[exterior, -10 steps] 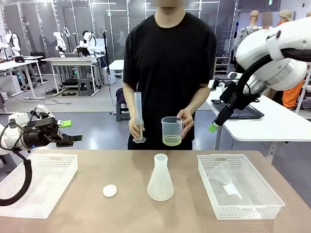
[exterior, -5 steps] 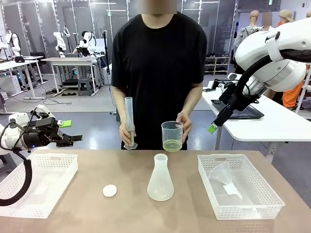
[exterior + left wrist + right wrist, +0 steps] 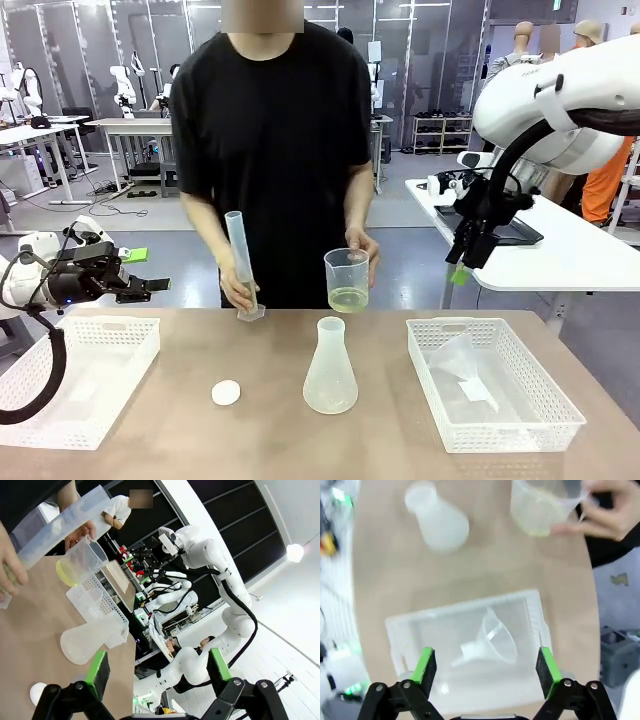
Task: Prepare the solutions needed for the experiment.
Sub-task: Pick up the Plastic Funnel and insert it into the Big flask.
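A little pale yellow-green, see-through solution (image 3: 348, 299) is held in a clear beaker (image 3: 347, 268) at frame centre. The left tool (image 3: 158, 668) and right tool (image 3: 485, 665) are spread wide, empty.

A frosted conical plastic flask (image 3: 330, 370) stands in the middle of the brown table (image 3: 250, 440); bearings run from it. At 9 o'clock lies a small white round disc (image 3: 226, 393) with bare gaps on both sides, then a white perforated plastic basket (image 3: 110, 321). At 3 o'clock, across another bare lane, a second white perforated basket (image 3: 510, 435) holds a clear plastic funnel (image 3: 460, 365). The 6 o'clock strip is bare. At 11 and 12 o'clock — the far edge — a person's hand (image 3: 234, 290) with a tall clear graduated cylinder (image 3: 240, 262) and the other hand (image 3: 366, 248) with a clear plastic beaker (image 3: 347, 275) block the way. The left end effector (image 3: 152, 285) and right end effector (image 3: 462, 265) hang raised at 10 and 2 o'clock.
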You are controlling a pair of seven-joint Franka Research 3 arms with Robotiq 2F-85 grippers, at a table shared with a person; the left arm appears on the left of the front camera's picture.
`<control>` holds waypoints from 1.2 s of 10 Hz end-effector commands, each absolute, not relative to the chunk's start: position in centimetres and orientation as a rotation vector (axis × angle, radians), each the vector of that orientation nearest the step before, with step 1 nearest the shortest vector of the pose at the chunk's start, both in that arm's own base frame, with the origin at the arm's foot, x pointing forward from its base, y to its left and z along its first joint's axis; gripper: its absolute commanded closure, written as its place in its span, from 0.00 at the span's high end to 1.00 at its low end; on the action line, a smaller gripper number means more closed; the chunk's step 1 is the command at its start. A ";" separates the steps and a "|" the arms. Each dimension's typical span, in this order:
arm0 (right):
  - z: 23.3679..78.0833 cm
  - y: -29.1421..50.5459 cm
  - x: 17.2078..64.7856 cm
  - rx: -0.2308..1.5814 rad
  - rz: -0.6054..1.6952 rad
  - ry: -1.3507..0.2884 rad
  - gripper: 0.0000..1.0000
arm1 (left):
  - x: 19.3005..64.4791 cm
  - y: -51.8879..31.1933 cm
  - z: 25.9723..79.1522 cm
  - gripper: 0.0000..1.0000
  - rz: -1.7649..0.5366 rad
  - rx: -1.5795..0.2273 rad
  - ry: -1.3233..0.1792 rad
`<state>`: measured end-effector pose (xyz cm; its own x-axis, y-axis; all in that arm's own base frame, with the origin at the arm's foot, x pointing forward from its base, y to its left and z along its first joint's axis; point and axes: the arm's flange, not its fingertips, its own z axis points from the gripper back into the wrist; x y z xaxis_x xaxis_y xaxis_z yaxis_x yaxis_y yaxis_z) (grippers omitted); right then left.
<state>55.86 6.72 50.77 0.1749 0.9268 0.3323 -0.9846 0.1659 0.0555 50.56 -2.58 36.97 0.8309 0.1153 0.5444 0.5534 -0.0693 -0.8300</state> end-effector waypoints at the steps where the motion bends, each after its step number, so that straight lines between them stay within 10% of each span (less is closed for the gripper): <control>1: 51.3 7.2 57.0 0.075 1.473 -0.231 1.00 | 50.4 -2.6 36.9 1.00 -0.398 -1.599 -0.534; 12: 49.1 9.0 58.3 0.056 1.705 -0.076 1.00 | 50.4 -2.6 36.9 1.00 -0.398 -1.599 -0.534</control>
<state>57.33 8.83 49.34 -0.0538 0.9934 0.1013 -0.9976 -0.0491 -0.0483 50.57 -2.57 36.96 0.8309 0.1156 0.5443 0.5534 -0.0690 -0.8301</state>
